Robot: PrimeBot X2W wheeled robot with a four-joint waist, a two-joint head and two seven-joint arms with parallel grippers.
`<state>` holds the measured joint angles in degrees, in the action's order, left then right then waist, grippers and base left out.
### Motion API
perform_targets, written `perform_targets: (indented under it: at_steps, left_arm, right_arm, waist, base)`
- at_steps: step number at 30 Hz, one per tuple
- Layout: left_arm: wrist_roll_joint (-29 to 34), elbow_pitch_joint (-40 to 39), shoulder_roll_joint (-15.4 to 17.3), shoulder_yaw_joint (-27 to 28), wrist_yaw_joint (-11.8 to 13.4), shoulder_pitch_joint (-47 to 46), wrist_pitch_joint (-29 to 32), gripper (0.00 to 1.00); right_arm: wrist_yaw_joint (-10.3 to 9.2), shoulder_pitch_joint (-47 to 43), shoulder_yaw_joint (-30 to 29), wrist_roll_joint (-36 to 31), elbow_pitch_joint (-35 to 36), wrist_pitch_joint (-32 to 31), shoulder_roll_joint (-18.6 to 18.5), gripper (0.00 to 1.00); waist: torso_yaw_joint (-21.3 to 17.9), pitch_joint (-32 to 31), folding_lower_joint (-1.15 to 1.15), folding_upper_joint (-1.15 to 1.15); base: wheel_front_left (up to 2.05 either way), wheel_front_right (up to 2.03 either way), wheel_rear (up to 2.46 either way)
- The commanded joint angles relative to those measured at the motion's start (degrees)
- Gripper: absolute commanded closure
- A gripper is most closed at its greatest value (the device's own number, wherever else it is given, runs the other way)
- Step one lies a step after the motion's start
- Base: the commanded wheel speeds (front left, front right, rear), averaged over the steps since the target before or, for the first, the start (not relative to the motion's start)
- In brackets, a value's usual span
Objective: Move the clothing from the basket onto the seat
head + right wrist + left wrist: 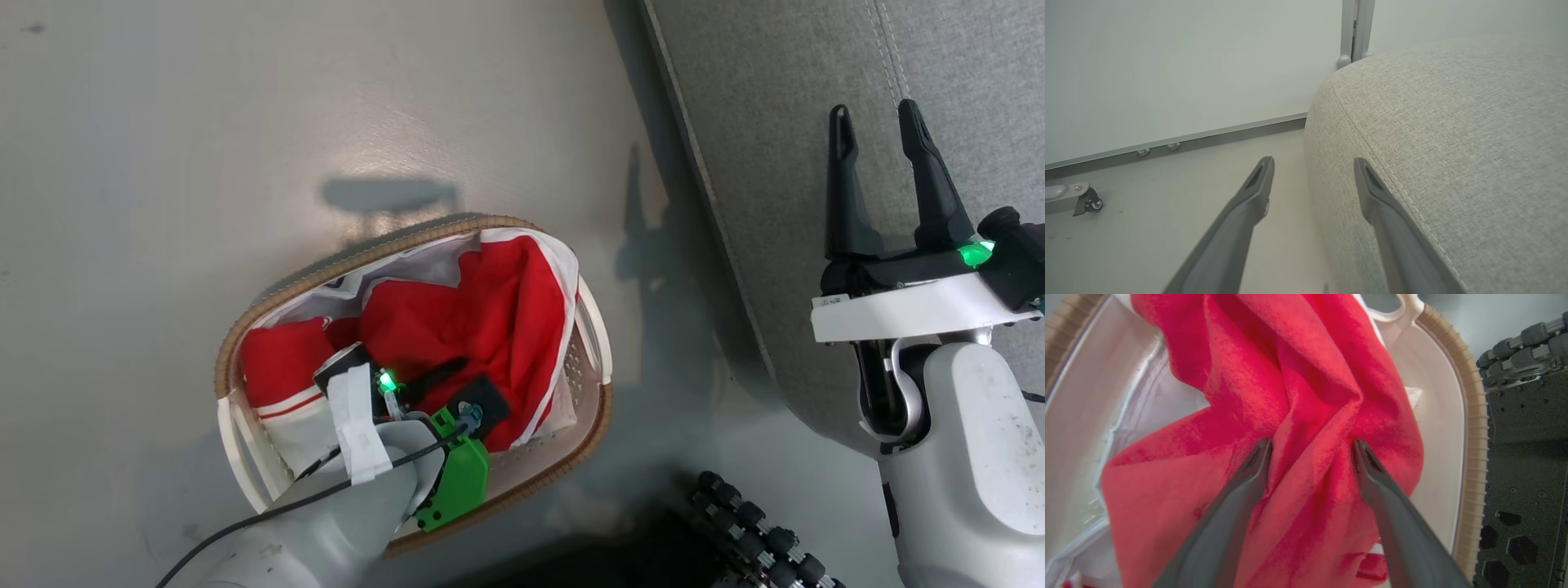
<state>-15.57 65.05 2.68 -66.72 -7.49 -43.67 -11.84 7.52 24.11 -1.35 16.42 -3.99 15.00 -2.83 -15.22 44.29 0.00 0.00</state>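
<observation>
head view: oval white perforated plastic basket with a brown woven rim point(606, 408) on the pale grey floor point(204, 122), just beside the large grey woven-fabric sofa seat point(775, 122) at the right. heaped inside the basket, on its white cloth liner point(408, 265), soft bright red clothing with white stripes point(482, 327). down in that heap, the far end of the pale left forearm point(351, 498). above the seat near its edge, the right gripper point(873, 110), long dark fingers spread apart and empty.

left wrist view: left gripper point(1311, 444) with jaws moderately wide, both tips pressed into the red fabric, a raised fold of it between them but not pinched. around the cloth, white liner and basket wall. off to the right, outside the rim, a black wheeled base point(1527, 457).

right wrist view: right gripper's fingers well apart, nothing between them, one over bare floor, the other over the seat's rounded stitched edge. beyond, a white wall point(1167, 61) with a small caster point(1088, 202) at its foot.
</observation>
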Motion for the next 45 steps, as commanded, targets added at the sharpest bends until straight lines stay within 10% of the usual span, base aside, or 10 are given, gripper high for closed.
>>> perform_targets:
  at_steps: [1, 6, 9, 11, 30, 45]
  left_arm:
    - [-0.74, 0.73, 0.38, -0.73, 0.02, -1.33, 0.68, 0.00]
    - [-2.57, 2.69, 0.37, -0.75, 0.03, -2.89, 1.68, 0.00]
    - [-4.05, 2.42, 0.37, -1.08, 0.02, -2.72, 2.24, 0.75]
    - [-4.78, 1.69, 0.37, -1.54, 0.02, -2.15, 2.28, 1.00]
    - [-13.78, -6.77, 0.28, -3.20, 0.02, 3.35, -3.06, 1.00]
    - [-11.22, -24.24, 4.64, 6.95, 0.75, 11.99, -3.38, 1.00]
  right_arm:
    - [-0.06, 0.66, 0.34, 0.66, 0.26, 0.28, -0.11, 0.00]
    - [-0.06, 1.28, 0.99, 1.38, -0.04, 0.28, -0.11, 0.00]
    - [-0.06, 1.17, 1.21, 1.39, -0.23, 0.28, -0.12, 0.00]
    - [-0.06, 0.78, 1.15, 1.06, -0.43, 0.28, -0.12, 0.00]
    - [-0.06, -5.12, -1.27, -6.01, -4.27, 0.28, -0.17, 0.00]
    - [-0.06, -14.49, -2.40, -10.27, -6.75, 0.28, -0.18, 0.00]
  waist:
    - [-2.93, 3.07, 0.00, 0.00]
    - [-3.46, 3.43, 0.00, 0.00]
    - [-3.49, 3.08, 0.00, 0.00]
    - [-3.24, 2.56, 0.00, 0.00]
    - [4.19, -14.64, 0.00, 0.00]
    - [9.87, -33.68, 0.00, 0.00]
  base:
    - [0.00, 0.00, 0.00]
    - [0.00, 0.00, 0.00]
    - [0.00, 0.00, 0.00]
    - [0.00, 0.00, 0.00]
    - [0.00, 0.00, 0.00]
    - [0.00, 0.00, 0.00]
